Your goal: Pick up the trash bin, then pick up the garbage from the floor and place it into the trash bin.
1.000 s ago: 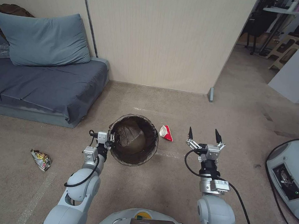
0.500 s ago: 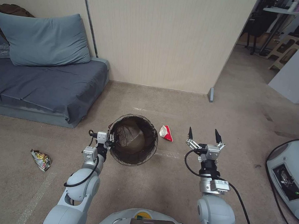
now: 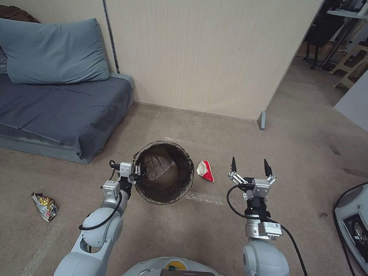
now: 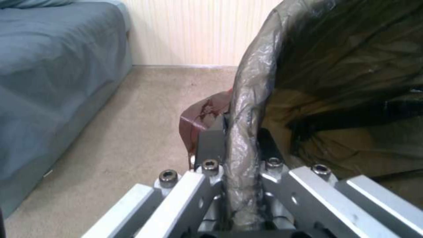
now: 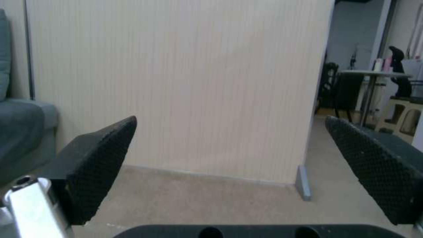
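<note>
The trash bin [image 3: 145, 194], round with a dark bag liner, hangs just in front of me with a tan crumpled piece [image 3: 163, 170] inside it. My left gripper [image 3: 136, 177] is shut on the bin's left rim; in the left wrist view its fingers [image 4: 211, 142] pinch the liner-covered rim [image 4: 247, 99]. A red-and-white carton [image 3: 205, 170] lies on the carpet just right of the bin. My right gripper [image 3: 249, 165] hovers open to the right of the carton, with nothing between its fingers [image 5: 101, 158]. A yellow snack wrapper [image 3: 44, 206] lies on the floor at far left.
A low grey sofa [image 3: 55, 116] with a blue pillow [image 3: 51, 51] stands at left. A beige wall [image 3: 198, 50] is ahead, with a grey post [image 3: 261, 120] at its corner and an opening to its right. A white round machine [image 3: 360, 226] with a black cable sits at right.
The whole picture has shifted: the floor, sofa and litter slide slightly down and outward, so the camera has moved forward. Both arms and the held bin keep their places in view.
</note>
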You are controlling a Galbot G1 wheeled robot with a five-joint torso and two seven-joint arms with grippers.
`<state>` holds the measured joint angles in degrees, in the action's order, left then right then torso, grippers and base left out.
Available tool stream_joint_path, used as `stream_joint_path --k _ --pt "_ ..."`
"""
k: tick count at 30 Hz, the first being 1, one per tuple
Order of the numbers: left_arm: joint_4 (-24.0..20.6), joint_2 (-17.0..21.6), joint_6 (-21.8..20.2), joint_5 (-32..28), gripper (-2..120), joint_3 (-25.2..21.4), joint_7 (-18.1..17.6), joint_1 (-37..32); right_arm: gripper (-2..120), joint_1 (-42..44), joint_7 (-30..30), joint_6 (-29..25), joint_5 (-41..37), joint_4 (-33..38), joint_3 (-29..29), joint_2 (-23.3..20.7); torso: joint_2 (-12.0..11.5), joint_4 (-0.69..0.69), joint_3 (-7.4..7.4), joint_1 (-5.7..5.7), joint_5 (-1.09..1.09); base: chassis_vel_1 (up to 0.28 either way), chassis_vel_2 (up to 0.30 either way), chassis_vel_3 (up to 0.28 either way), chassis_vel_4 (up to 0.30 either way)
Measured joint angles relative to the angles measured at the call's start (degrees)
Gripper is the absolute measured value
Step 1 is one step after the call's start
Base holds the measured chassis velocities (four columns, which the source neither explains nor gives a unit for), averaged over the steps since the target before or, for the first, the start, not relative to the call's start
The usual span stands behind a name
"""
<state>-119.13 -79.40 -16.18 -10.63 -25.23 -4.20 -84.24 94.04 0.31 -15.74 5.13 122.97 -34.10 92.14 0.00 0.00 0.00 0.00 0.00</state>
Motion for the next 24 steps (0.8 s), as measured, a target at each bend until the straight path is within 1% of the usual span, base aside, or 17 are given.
stream_joint_path --k 4,7,16,20,21,24 --pt "0.11 -0.01 0.00 0.00 2 0.00 -0.03 0.03 100 -0.24 0.02 -0.79 0.81 -0.49 -0.01 0.00 0.00 0.00 0.00 0.00 0.00 -0.012 0.009 0.011 -0.021" --pt "0.18 0.01 -0.02 -0.03 2 0.00 -0.05 0.05 100 -0.60 -0.04 -2.48 1.66 -1.38 0.04 0.00 0.00 0.00 0.00 0.00 0.00 0.000 0.000 0.000 0.000" --pt "0.22 -0.05 -0.10 -0.08 2 -0.39 -0.04 0.15 100 -0.94 -0.45 -2.94 2.73 -1.53 0.20 0.00 0.00 -0.01 0.00 0.00 0.00 0.000 0.000 0.000 0.000" --pt "0.06 -0.12 -0.09 -0.58 2 -1.68 -0.07 0.14 100 -1.95 -0.38 -2.60 2.47 -1.62 0.36 -0.41 0.00 0.00 0.00 0.00 0.00 0.000 0.000 0.000 0.000" --pt "-0.21 -0.09 -0.13 -1.35 2 -2.71 -0.24 0.28 100 -2.38 -0.41 -2.30 2.23 -1.69 0.44 -1.08 0.00 0.00 0.00 0.00 0.00 0.000 0.000 0.000 0.000" --pt "-0.64 0.19 -0.34 -2.45 2 -3.83 -0.61 0.65 100 -3.05 -0.57 -1.90 1.78 -1.87 0.65 -2.39 0.00 0.00 0.00 0.00 0.00 0.000 0.000 0.000 0.000"
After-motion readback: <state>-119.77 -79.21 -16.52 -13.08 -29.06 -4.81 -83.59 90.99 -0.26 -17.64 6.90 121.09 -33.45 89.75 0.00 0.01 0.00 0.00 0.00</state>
